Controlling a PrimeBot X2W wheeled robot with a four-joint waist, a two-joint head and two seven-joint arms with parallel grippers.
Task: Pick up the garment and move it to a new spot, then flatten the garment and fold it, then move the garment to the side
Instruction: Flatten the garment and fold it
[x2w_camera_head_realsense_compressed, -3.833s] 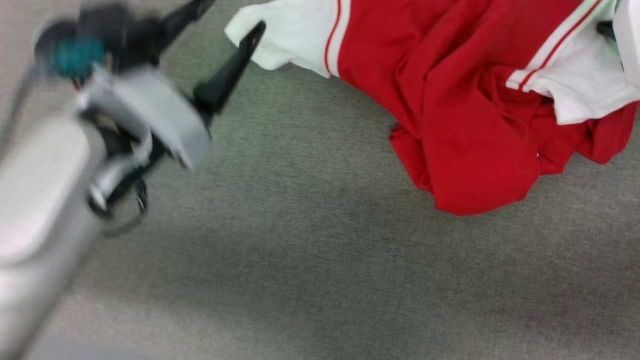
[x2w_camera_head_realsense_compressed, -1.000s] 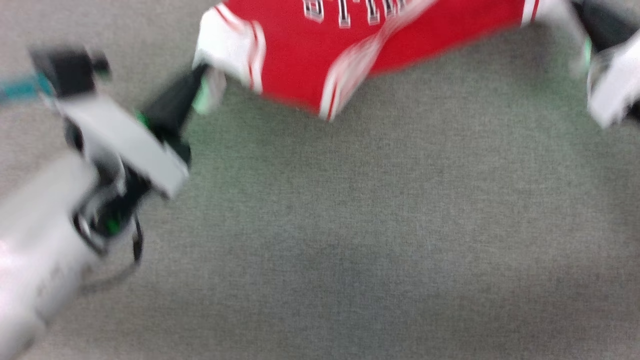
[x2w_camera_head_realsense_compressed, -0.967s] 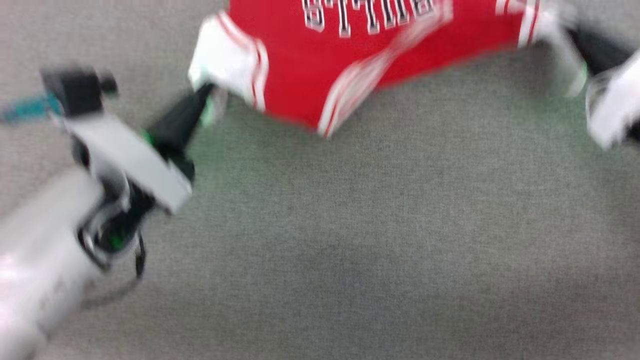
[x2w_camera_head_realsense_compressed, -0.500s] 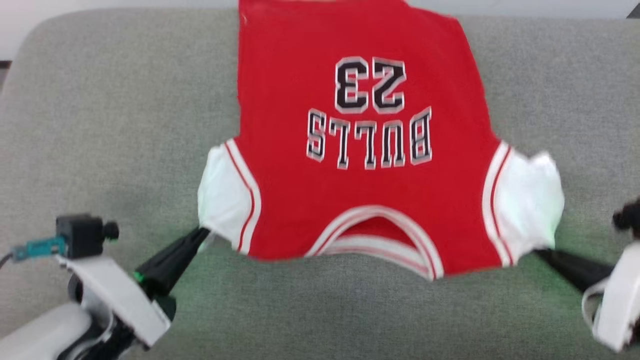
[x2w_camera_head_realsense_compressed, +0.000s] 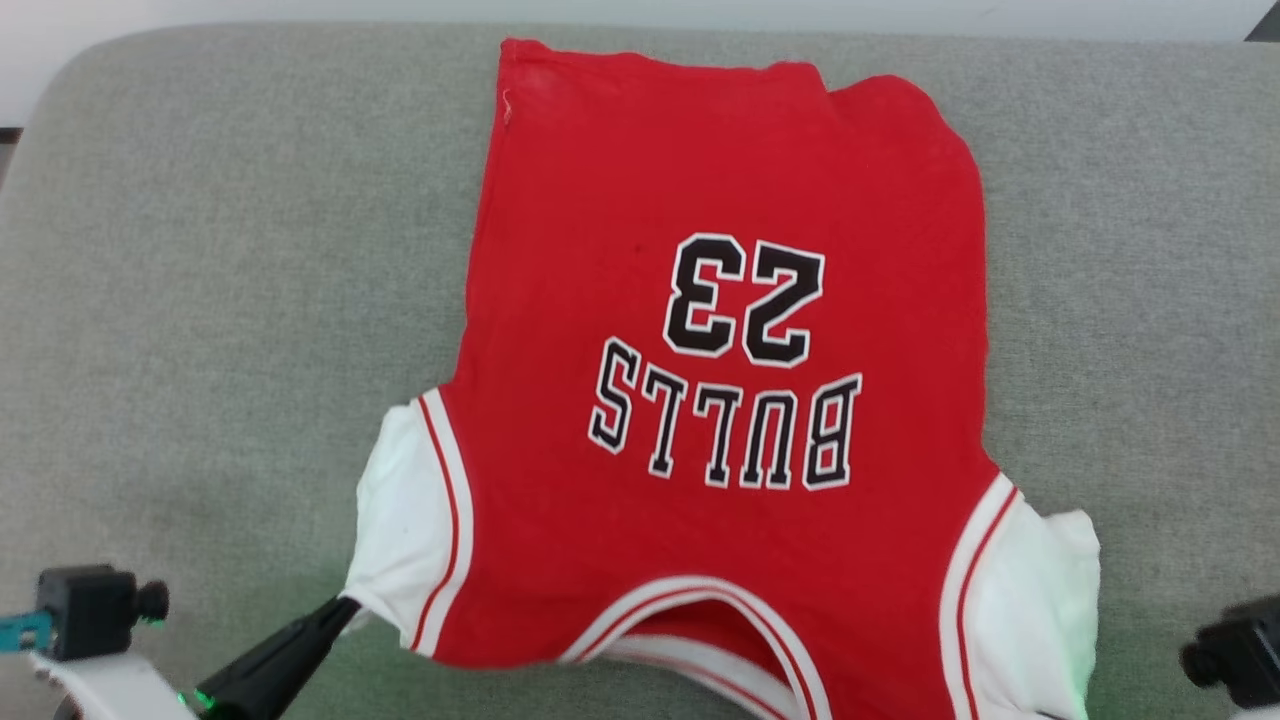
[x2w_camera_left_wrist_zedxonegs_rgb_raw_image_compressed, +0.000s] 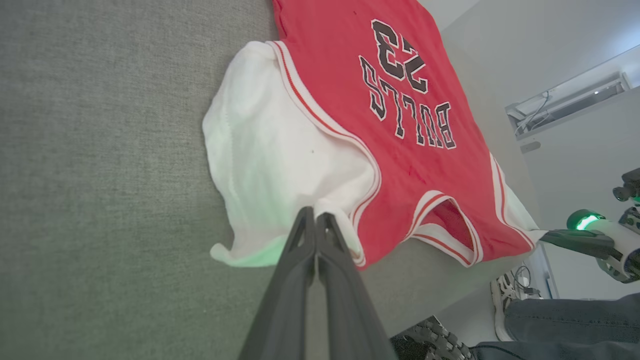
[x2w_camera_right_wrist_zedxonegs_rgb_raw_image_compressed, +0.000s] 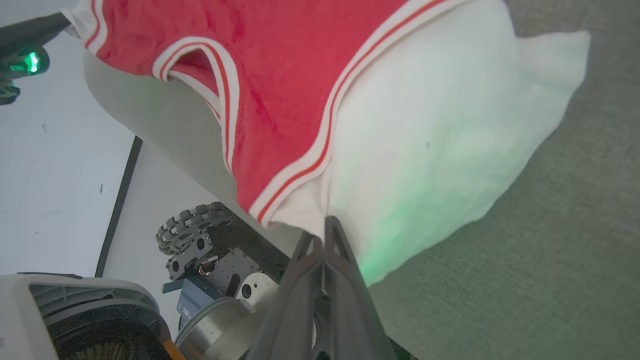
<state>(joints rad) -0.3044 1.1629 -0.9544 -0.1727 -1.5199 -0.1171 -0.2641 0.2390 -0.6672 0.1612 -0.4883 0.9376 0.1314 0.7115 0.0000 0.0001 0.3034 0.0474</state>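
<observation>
Grey fabric covers the desk (x2w_camera_head_realsense_compressed: 200, 250). The garment (x2w_camera_head_realsense_compressed: 730, 300) lies face up across its middle, with the number and lettering upside down in the head view. Its hem (x2w_camera_head_realsense_compressed: 660, 60) is toward the top of the frame and its neckline (x2w_camera_head_realsense_compressed: 700, 640) is at the bottom.

The left hand (x2w_camera_left_wrist_zedxonegs_rgb_raw_image_compressed: 314, 214) has its fingers pressed together on a pinch of the white sleeve (x2w_camera_head_realsense_compressed: 405, 530) at lower left. The right hand (x2w_camera_right_wrist_zedxonegs_rgb_raw_image_compressed: 324, 231) is likewise clamped on the other white sleeve (x2w_camera_head_realsense_compressed: 1030, 600) at lower right. The wrist views show the neckline end held at, or just past, the desk's near edge; I cannot tell which.

More pull toward the robot would likely drag the shirt off. Both pinches are thin and sit at the fingertips, so one could slip and skew the cloth. The hem's upper-right corner looks bunched and might fold crooked.
</observation>
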